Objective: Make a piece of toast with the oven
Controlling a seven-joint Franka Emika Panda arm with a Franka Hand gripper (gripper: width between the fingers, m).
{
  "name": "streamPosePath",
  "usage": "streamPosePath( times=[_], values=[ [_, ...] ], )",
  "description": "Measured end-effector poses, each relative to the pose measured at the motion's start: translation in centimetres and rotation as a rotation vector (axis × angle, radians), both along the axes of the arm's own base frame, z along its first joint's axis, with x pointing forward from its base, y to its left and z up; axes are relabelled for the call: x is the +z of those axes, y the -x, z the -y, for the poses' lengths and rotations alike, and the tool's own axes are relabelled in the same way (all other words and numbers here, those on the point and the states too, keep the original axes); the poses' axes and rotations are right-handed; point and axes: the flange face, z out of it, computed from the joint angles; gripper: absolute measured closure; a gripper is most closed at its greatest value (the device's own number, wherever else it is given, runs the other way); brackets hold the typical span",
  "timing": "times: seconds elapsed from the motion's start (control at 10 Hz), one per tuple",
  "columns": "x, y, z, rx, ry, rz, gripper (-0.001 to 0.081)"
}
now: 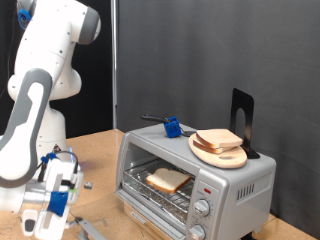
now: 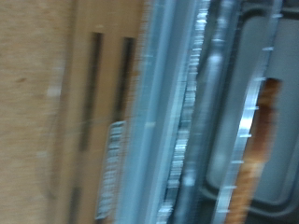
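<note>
The boxy silver-grey metal toaster oven (image 1: 240, 180) has a brushed, softly shiny skin and a thin wire rack. The pale square slice of bread (image 1: 168, 179) on it looks matt and porous. The round wooden board (image 1: 222, 154) is smooth; the light-brown table (image 1: 95, 150) looks like matt wood.

Oven (image 1: 200, 175) mouth open in front; toast (image 1: 168, 180) sits on the rack, claw (image 1: 52, 200) beside

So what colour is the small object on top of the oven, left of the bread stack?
Blue object, clearest in the exterior view.
</note>
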Motion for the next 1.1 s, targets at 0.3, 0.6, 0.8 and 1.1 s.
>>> streamPosePath(
  times=[0.3,0.6,0.8,1.1],
  values=[
    [3.1,0.4,-0.3,0.022,-0.105,0.01,0.0003],
    [6.1,0.5,-1.6,0.022,-0.157,0.038,0.0003],
    [7.8,0.6,-3.3,0.034,-0.183,0.076,0.0003],
    [10.0,0.4,-6.4,0.034,-0.192,0.074,0.0003]
  ],
)
